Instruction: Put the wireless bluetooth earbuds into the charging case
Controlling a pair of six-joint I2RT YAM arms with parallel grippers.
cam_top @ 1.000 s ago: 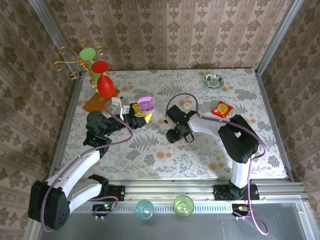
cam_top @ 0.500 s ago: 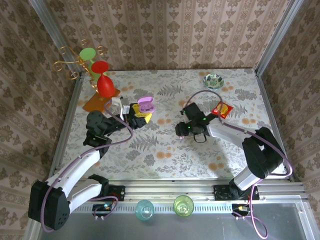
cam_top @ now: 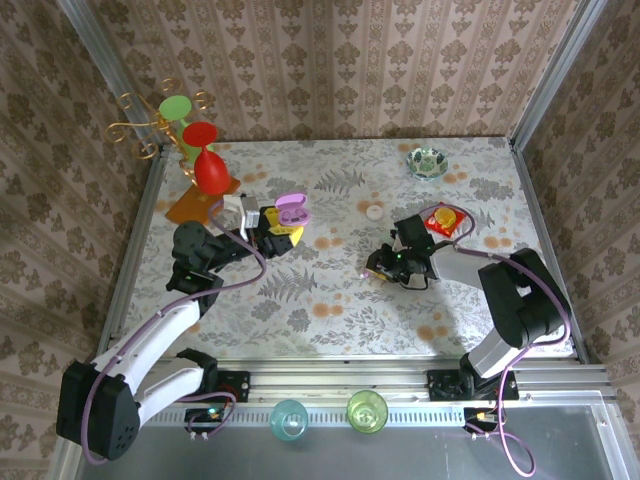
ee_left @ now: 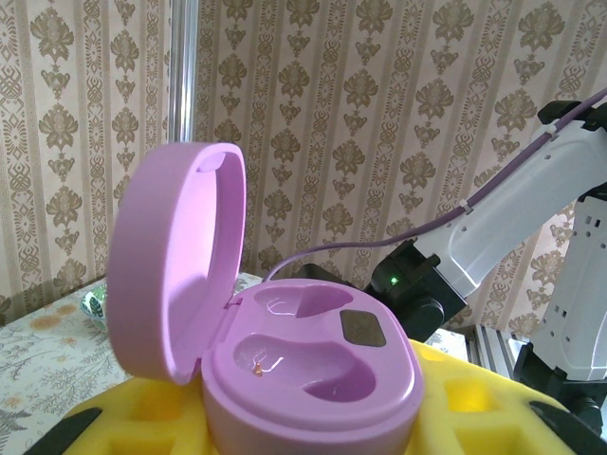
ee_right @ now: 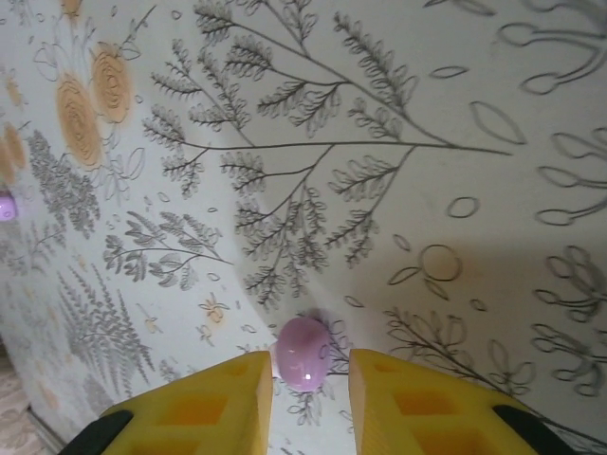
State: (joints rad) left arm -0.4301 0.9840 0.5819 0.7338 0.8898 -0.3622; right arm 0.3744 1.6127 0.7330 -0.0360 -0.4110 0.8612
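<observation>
The lilac charging case (ee_left: 313, 370) stands with its lid open, both wells empty, and my left gripper (ee_left: 313, 431) is shut on its base with yellow pads. From above the case (cam_top: 292, 210) is left of centre, in the left gripper (cam_top: 283, 230). My right gripper (ee_right: 310, 393) is low over the table, its yellow fingers on either side of a lilac earbud (ee_right: 303, 353). That bud lies against the left finger, with a gap to the right finger. A second lilac earbud (ee_right: 5, 207) lies at the left edge. From above, the right gripper (cam_top: 373, 270) is right of centre.
A red goblet and a green cup (cam_top: 175, 108) on a gold stand are at the back left, beside an orange sheet (cam_top: 188, 208). A glass bowl (cam_top: 427, 161), a white disc (cam_top: 375, 211) and a red packet (cam_top: 443, 218) lie at the back right.
My right arm has swung from the table's middle to the right, over the earbud, and its jaws have narrowed around it. The left arm and case have not moved.
</observation>
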